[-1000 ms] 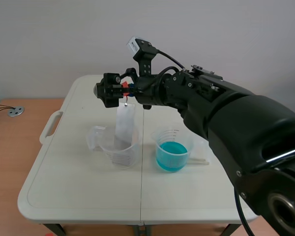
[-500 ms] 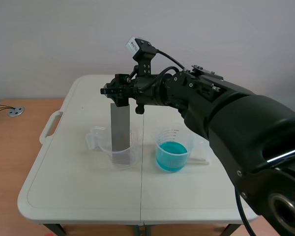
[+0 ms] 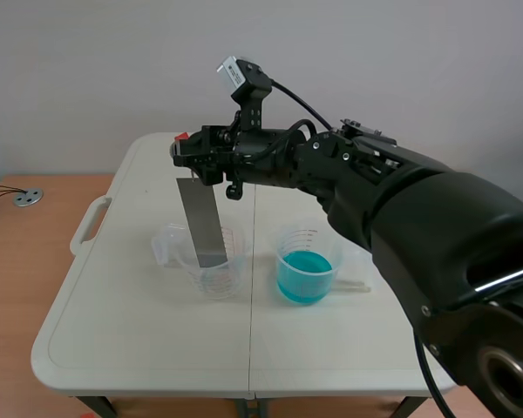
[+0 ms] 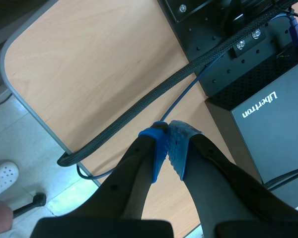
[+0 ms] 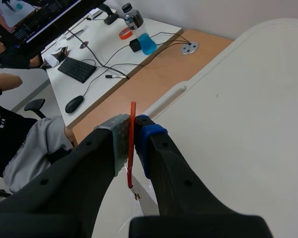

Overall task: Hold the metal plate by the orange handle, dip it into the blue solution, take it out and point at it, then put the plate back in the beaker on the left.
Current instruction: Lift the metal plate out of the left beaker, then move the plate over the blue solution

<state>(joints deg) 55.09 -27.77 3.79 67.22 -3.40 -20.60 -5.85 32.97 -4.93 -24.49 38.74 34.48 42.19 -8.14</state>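
One metal plate (image 3: 202, 222) below right claw (image 5: 133, 130), orange handle (image 5: 131, 148) pinched

Bright even light, soft shadows, sharp.

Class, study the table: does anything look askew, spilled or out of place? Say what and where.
The metal plate is askew: gripped by its orange handle in the right pincer, it leans with its lower end inside the clear beaker instead of hanging upright. No spill shows around the blue solution.

One readable word — "Libertron" — on a black box (image 4: 274, 141).
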